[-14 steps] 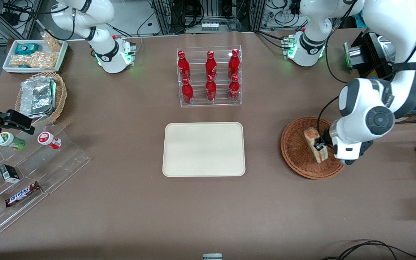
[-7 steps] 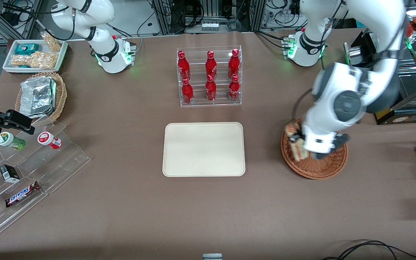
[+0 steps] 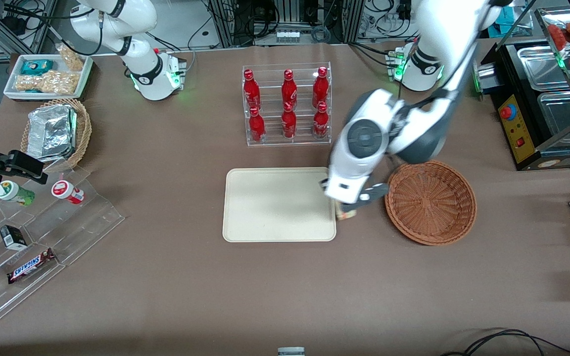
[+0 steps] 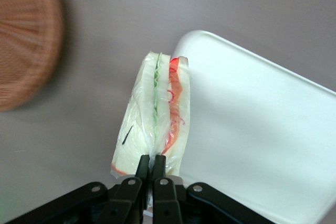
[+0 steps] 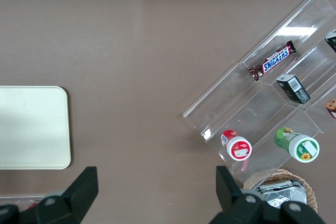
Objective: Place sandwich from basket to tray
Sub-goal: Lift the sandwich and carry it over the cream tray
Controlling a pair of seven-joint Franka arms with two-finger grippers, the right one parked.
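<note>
Front view: the working arm reaches out over the counter (image 3: 166, 277), its wrist housing hanging above the gap between tray (image 3: 275, 207) and basket (image 3: 431, 202). The gripper (image 3: 347, 210) sits under that housing, mostly hidden by it. Only a small corner of the sandwich (image 3: 347, 214) shows below the housing, at the tray's edge that faces the basket, lifted off the counter. The basket holds nothing visible; the tray's surface is bare. Nearer the arm bases, a clear rack of red bottles (image 3: 287, 104). Toward the parked arm's end of the counter: a tan basket with foil package (image 3: 52, 131), a white snack tray (image 3: 47, 75), and a stepped acrylic stand (image 3: 37, 237) with small packaged goods.

Left wrist view: gripper (image 4: 151, 174) with its two black fingers (image 4: 142, 169) pressed nearly together, pinching the wrapped sandwich (image 4: 155, 114) at one end. The sandwich extends straight out from the fingertips, edge-on, showing green and red-orange filling lines between white bread. It hangs over the rounded corner of the tray (image 4: 252, 129), partly above the rim and partly above bare counter. The basket (image 4: 26, 40) is blurred, well apart from the sandwich.

Right wrist view: a corner of the tray (image 5: 31, 127) and the acrylic stand (image 5: 273, 103); the sandwich cannot be made out here.
</note>
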